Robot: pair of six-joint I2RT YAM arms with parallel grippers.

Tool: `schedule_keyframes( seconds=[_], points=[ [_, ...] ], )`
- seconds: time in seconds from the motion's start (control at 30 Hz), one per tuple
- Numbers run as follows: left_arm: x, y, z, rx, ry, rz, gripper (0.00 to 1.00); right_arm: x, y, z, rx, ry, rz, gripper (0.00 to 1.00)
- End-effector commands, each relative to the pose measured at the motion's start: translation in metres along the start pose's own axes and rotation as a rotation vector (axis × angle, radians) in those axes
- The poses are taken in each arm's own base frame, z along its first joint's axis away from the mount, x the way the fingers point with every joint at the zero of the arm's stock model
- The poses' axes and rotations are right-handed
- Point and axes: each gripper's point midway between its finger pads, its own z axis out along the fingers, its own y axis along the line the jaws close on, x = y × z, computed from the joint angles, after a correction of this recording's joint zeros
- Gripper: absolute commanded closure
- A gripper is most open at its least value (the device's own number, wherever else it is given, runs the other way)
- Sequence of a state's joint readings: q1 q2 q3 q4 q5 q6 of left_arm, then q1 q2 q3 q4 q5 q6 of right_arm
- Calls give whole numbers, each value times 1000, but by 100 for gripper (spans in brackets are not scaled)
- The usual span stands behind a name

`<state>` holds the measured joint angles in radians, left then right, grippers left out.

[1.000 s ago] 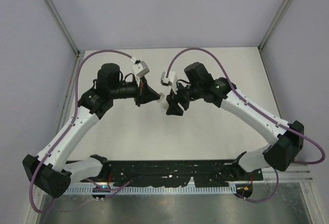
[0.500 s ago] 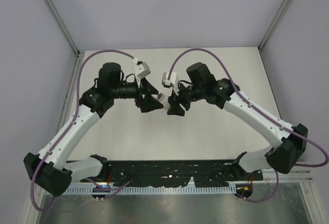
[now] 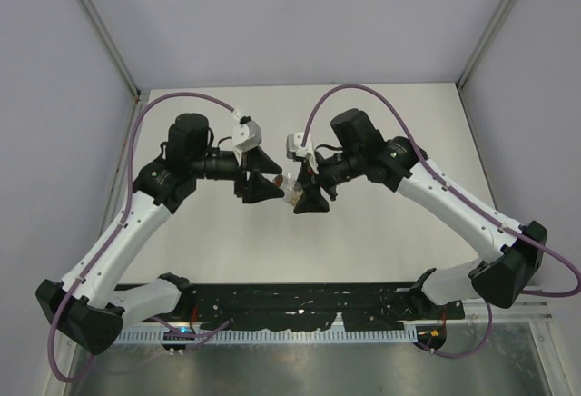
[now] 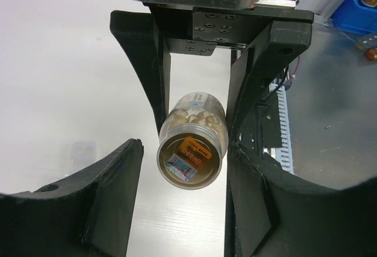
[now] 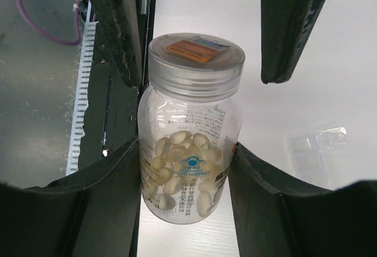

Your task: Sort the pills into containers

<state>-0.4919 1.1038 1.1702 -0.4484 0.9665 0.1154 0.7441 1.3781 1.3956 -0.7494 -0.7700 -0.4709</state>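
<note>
The left pincer [image 4: 184, 148] has sprung apart from its earlier clench; now released, its fingers straddle the grey screw cap [image 5: 196, 56] without clamping it. The clear plastic bottle [image 5: 194, 106] of pale oval pills [image 5: 177, 142] lies straight ahead of it, long axis pincer to pincer. Its body is grasped by the right pincer [image 5: 185, 151], above the table [image 5: 336, 62]. The cap's orange label [image 5: 196, 49] and the body print are unreadable.

Clear bottle [image 5: 189, 121], pale cream pills [image 5: 182, 168]
</note>
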Motion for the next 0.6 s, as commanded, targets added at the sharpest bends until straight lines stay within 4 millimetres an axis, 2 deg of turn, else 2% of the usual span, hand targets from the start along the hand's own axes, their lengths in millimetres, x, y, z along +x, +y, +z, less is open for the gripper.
schedule_keyframes(
  seconds=[0.0,0.07,0.13,0.2,0.27,0.4,0.57],
  points=[
    [-2,-4,7,53,-16,6,39,-25,9,-8,-26,-67,-64,95],
    [-1,-2,9,55,-12,-6,45,-25,10,-9,-25,-69,-65,94],
    [0,-1,11,57,-12,-23,55,-25,10,-8,-25,-68,-63,94],
    [-2,0,13,57,-20,-39,74,-23,9,-7,-23,-66,-55,94],
    [-4,2,14,49,-30,-63,100,-23,5,-6,-6,-69,-49,94],
    [-5,12,18,-4,-52,-149,100,-24,-8,-7,79,-80,-28,95],
    [-2,34,21,-125,-60,-259,100,-29,-35,-12,229,-86,-9,94]
  ],
)
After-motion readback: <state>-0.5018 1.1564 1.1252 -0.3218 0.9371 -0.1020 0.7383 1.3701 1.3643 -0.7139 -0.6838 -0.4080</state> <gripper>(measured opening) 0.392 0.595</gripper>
